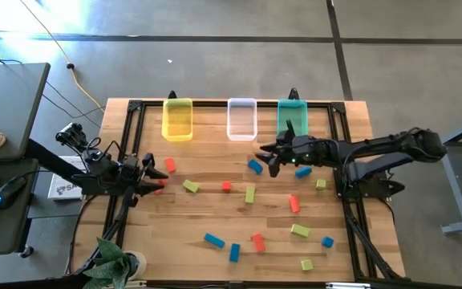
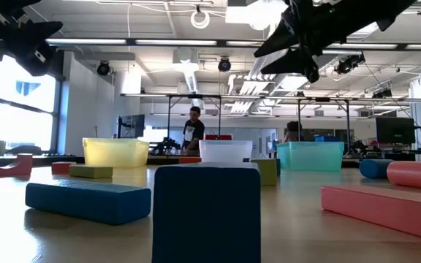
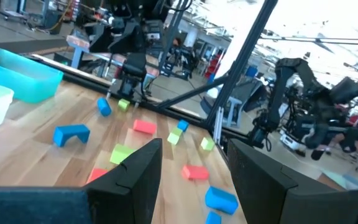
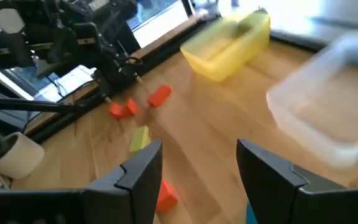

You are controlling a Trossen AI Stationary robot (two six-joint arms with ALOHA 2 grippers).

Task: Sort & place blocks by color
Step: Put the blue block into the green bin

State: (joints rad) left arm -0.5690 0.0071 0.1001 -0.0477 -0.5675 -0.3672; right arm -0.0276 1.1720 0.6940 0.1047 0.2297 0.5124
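Right arm reaches from its base on the right side across toward the middle of the surface, forearm near level, right end effector [image 1: 268, 152] held up off the surface, fingers [image 4: 140, 167] spread with nothing between them. Left arm folded at the left edge, left end effector [image 1: 152, 173] held up, pointing inward, fingers [image 3: 137, 168] parted, empty.

Clear bin [image 4: 328, 118] blurred and cut off at the right wrist view's edge
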